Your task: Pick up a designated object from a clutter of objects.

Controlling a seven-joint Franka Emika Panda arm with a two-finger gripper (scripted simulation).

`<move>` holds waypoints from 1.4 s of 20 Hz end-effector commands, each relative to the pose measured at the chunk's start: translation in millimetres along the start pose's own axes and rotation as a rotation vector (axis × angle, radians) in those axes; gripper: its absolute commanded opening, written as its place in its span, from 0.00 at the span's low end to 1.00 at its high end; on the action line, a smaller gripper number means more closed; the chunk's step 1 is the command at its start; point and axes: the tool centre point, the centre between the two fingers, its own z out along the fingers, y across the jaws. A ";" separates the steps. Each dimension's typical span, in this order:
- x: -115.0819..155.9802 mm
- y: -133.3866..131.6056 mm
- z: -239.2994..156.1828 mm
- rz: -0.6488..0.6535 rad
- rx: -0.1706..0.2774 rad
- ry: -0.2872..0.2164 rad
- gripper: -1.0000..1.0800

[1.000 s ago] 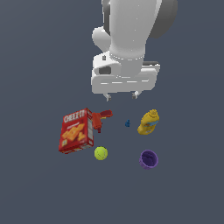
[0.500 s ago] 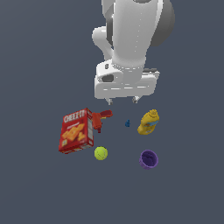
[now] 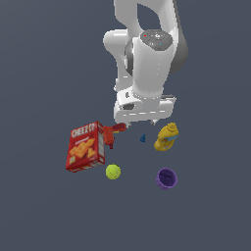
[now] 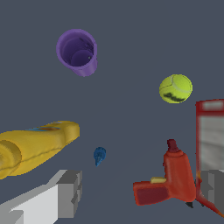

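A: Where's the tiny blue item (image 3: 143, 138)?

B: Lying alone on the dark surface (image 3: 44, 211), untouched. Take it as the landmark: the mustard bottle (image 3: 166, 137) lies just beside it toward the exterior view's right, the red tool-shaped item (image 3: 111, 134) is near it on the other side, and the Cheez-It box (image 3: 85, 146) stands beyond that tool.

A: And the rest?

B: The tennis ball (image 3: 113, 171) and purple cup (image 3: 166, 178) sit farther from it, toward the camera, well apart from each other.

A: What has changed?

B: Compared with a second ago, the arm has come down; its hand now hangs well above the level of the blue item, not yet over it, where before it sat clearly higher.

A: The fingers (image 4: 70, 192)?

B: Spread wide, holding nothing. In the wrist view one stands by the bottle, the other by the box, with the blue item (image 4: 99, 155) between their lines.

A: Meaning?

B: I'd judge this the descent before the grasp, needing a good deal more lowering.
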 end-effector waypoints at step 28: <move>-59.9 -48.9 135.0 -0.056 0.019 0.008 0.96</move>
